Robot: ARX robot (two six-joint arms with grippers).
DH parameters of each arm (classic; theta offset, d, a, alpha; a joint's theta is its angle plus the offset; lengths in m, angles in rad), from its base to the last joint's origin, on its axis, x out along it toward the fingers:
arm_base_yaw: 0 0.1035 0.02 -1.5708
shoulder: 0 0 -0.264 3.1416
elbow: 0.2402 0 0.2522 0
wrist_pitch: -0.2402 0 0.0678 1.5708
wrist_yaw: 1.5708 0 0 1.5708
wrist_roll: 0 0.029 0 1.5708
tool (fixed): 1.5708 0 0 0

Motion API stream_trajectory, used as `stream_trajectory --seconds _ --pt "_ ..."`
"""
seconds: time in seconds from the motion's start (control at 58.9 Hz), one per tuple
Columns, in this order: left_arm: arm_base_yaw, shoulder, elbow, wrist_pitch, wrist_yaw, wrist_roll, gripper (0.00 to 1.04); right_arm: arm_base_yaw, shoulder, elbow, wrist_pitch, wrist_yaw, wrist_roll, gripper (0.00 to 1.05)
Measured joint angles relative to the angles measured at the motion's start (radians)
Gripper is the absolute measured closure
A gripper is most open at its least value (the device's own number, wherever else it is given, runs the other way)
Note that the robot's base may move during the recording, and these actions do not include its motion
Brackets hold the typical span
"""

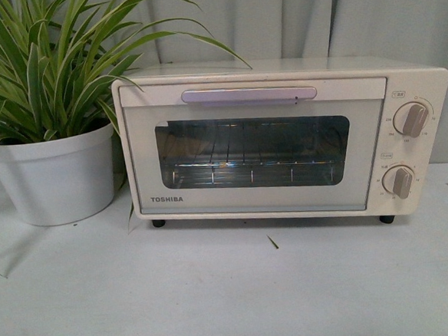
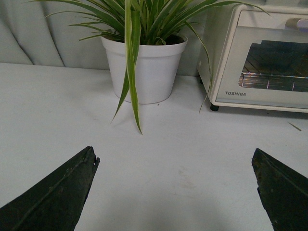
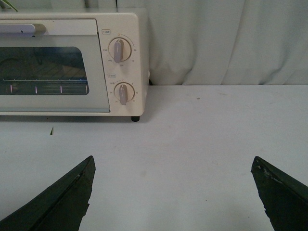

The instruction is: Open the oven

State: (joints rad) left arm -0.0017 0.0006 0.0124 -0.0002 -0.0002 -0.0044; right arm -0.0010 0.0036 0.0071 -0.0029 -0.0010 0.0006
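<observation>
Cream-white boxy glass-door toaster oven (image 1: 284,141) sits shut on the white table (image 1: 218,307). Your left gripper (image 2: 174,154) and right gripper (image 3: 174,161) both gape empty, well short. Approach step: next, get one onto the pale bar handle (image 1: 248,95).

Pale grey curtain (image 1: 367,12) hangs behind a white tabletop (image 1: 217,291).
</observation>
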Motion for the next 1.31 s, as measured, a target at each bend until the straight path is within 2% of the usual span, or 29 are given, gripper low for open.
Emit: stream_trajectory --seconds 0.509,0.543,0.611,0.645,0.73,0.798,0.917,1.154,1.307 --pt "0.000 0.000 0.000 0.000 0.000 0.000 0.06 0.000 0.000 0.000 0.000 0.000 0.000 0.09" --pt "-0.011 0.009 0.003 -0.013 -0.026 -0.011 0.06 0.000 0.000 0.000 0.000 0.000 0.000 0.09" --pt "-0.085 0.096 0.049 -0.126 -0.249 -0.111 0.06 0.000 0.000 0.000 0.000 0.000 0.000 0.09" --pt "-0.103 0.143 0.060 -0.138 -0.297 -0.171 0.06 0.000 0.000 0.000 0.000 0.001 0.000 0.09" --pt "-0.139 0.275 0.095 -0.116 -0.280 -0.321 0.06 0.000 0.000 0.000 0.000 0.000 0.000 0.09" --pt "-0.164 0.394 0.140 -0.067 -0.213 -0.462 0.06 0.000 0.000 0.000 0.000 0.000 0.000 0.09" --pt "-0.261 0.676 0.230 0.086 -0.143 -0.685 0.06 0.000 0.000 0.000 0.000 0.000 0.000 0.09" --pt "-0.385 1.222 0.446 0.330 -0.102 -0.927 0.06 0.000 0.000 0.000 0.000 0.000 0.000 0.09" --pt "-0.438 1.377 0.534 0.396 -0.095 -1.003 0.06 0.000 0.000 0.000 0.000 0.000 0.000 0.09"
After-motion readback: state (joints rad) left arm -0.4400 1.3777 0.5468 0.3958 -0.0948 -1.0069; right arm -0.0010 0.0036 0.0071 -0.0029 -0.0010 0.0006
